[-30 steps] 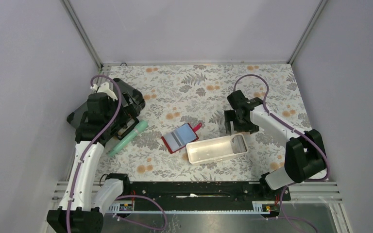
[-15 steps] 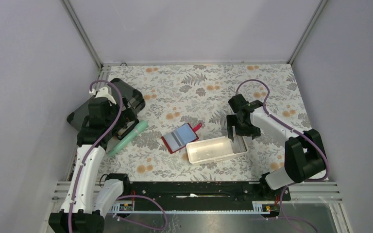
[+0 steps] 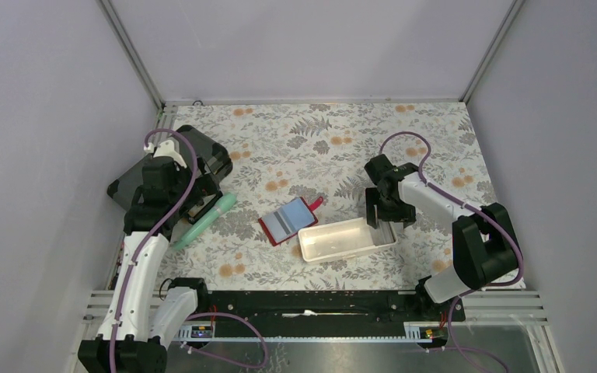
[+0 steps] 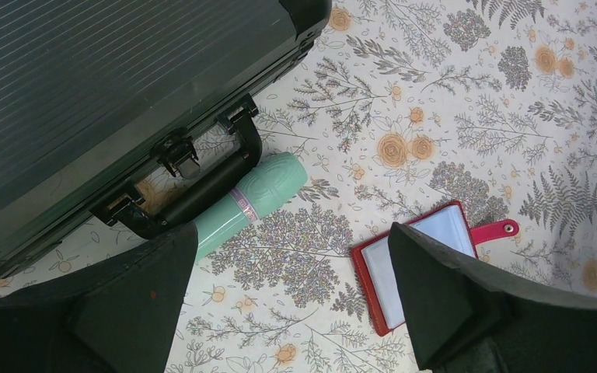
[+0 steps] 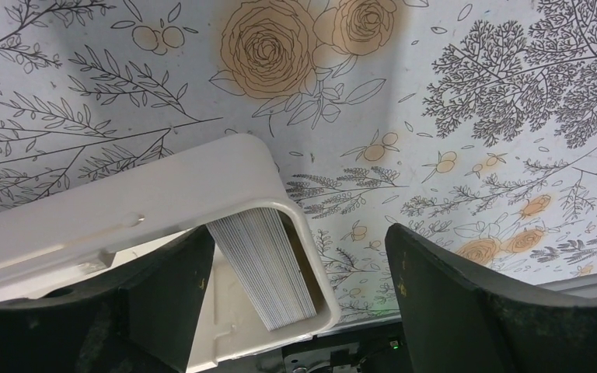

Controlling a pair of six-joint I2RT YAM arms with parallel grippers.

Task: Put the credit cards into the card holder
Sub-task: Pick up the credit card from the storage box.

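The red card holder (image 3: 288,221) lies open in the middle of the table, its clear pockets up; it also shows in the left wrist view (image 4: 427,260). A stack of light blue credit cards (image 5: 268,264) stands on edge at the right end of the white tray (image 3: 322,245). My right gripper (image 3: 378,218) is open and hangs over that end of the tray, its jaws on either side of the stack (image 3: 380,230), touching nothing. My left gripper (image 3: 185,210) is open and empty, above the table left of the holder. No yellow-brown card shows.
A big dark grey hard case (image 3: 194,159) lies at the left, its handle (image 4: 194,190) toward the middle. A mint green tube (image 3: 204,221) lies beside it, seen also in the left wrist view (image 4: 253,198). The tray's rim (image 5: 148,190) is under my right wrist.
My right gripper has moved toward the near side and down over the tray's right end. My left arm shifted slightly a second ago and has since held still.
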